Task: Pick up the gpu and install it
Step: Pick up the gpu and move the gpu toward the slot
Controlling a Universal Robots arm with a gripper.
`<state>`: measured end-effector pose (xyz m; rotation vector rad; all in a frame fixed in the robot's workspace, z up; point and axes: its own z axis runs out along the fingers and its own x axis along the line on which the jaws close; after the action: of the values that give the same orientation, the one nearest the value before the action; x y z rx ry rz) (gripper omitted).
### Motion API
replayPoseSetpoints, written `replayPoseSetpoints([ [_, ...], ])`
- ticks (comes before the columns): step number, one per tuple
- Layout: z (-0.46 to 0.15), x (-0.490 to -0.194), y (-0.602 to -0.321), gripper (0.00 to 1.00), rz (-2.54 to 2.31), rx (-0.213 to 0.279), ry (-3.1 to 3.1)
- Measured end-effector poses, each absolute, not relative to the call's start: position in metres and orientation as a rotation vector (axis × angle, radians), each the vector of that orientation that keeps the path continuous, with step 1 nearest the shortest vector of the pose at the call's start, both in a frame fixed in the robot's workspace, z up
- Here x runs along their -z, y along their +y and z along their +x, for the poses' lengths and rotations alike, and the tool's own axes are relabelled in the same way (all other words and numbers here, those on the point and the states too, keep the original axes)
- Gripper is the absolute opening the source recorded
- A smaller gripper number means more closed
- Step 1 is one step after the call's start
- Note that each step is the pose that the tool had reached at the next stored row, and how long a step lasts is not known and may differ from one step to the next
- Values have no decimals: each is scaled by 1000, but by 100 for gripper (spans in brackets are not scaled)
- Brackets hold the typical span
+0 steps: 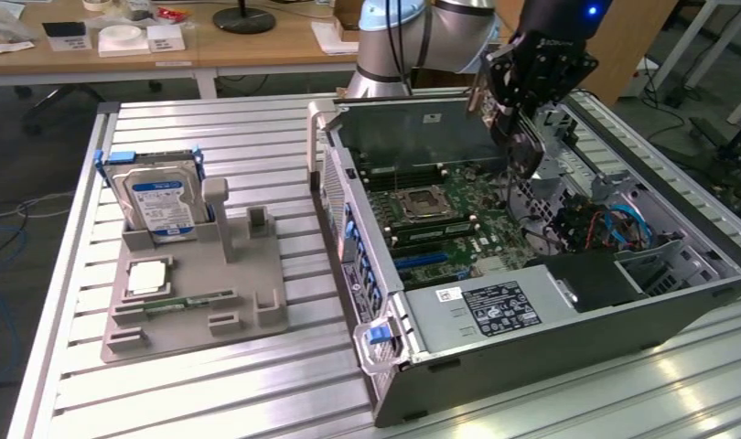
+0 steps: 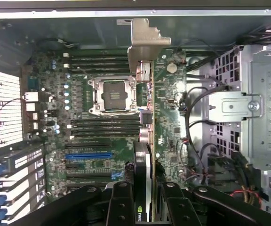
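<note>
Case open above motherboard; drive cage, cables crowd beside gpu.

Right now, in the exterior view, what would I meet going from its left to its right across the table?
hard drive → processor socket → gpu gripped by the tool → blue cables

gpu: green Nvidia eye logo on black cover; no other txt legible.
PSU sticker: white print on blk, too small to read.
HDD label: blue/white, txt unreadable.
</note>
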<state>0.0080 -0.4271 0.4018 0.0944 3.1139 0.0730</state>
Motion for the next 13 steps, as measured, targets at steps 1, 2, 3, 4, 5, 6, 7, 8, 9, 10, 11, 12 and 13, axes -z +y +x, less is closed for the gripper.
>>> replayPoseSetpoints([
  [1, 10, -402, -427, 27, 94, -73, 3114],
  [2, 13, -402, -427, 27, 94, -73, 3114],
  [3, 15, -402, -427, 27, 94, -73, 3114],
  [4, 17, -402, -427, 27, 95, -73, 3114],
  [5, 19, -402, -427, 27, 94, -73, 3114],
  [6, 21, -402, -427, 27, 94, -73, 3114],
  [7, 23, -402, -427, 27, 94, -73, 3114],
  [8, 25, -402, -427, 27, 94, -73, 3114],
  [9, 27, -402, -427, 27, 95, -73, 3114],
  [10, 28, -402, -427, 27, 95, -73, 3114],
  [11, 30, -402, -427, 27, 95, -73, 3114],
  [12, 31, -402, -427, 27, 94, -73, 3114],
  [13, 31, -402, -427, 27, 94, -73, 3114],
])
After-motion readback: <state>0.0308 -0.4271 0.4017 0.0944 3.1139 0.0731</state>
